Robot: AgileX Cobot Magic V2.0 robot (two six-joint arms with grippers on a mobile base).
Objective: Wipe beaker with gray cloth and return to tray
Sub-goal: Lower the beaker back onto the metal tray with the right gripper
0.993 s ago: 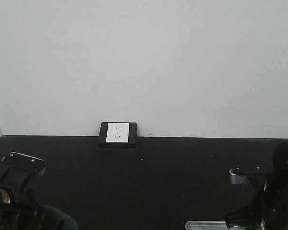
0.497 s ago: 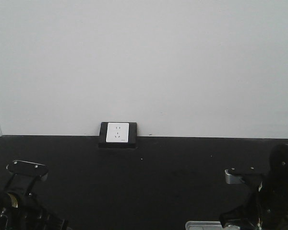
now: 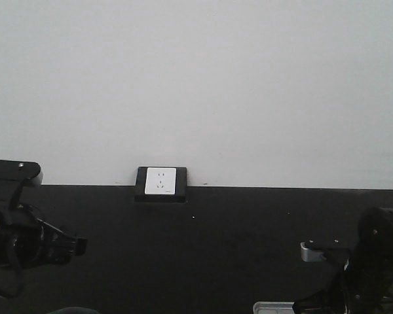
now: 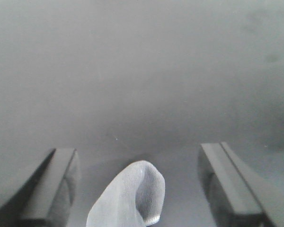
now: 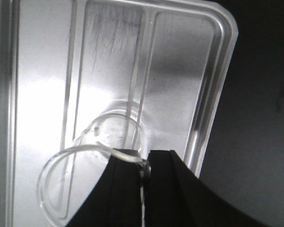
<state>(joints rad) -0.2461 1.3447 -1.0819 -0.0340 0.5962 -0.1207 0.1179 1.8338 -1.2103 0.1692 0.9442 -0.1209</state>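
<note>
Left arm (image 3: 13, 235): hanging at the left edge of the front view, dark against the black tabletop (image 3: 216, 248), so its outline is getting hard to make out.
Left gripper (image 4: 137, 153): I'm holding its fingers (image 4: 52, 189) spread wide, gripping nothing. Only their tips are showing in the wrist view.
Gray cloth (image 4: 130, 194): one pale fold is poking up between the fingers, clamped by neither. The bottom edge is cutting off the rest, and the whole view is coming through hazy.
Wall socket (image 3: 160, 182): sitting mid-frame at the foot of the white wall (image 3: 196, 85), any marking too small to read.
Right arm (image 3: 367, 268): crowding the lower right corner and blocking most of the tray (image 3: 272, 307), with just one corner peeking out.
Right gripper (image 5: 146, 165): I'm pinching the beaker (image 5: 92, 161) by its rim, closed on the glass wall and hiding that stretch.
Beaker position: lying over the tray's ribbed floor. Whether its base is touching the metal, I can't tell.
</note>
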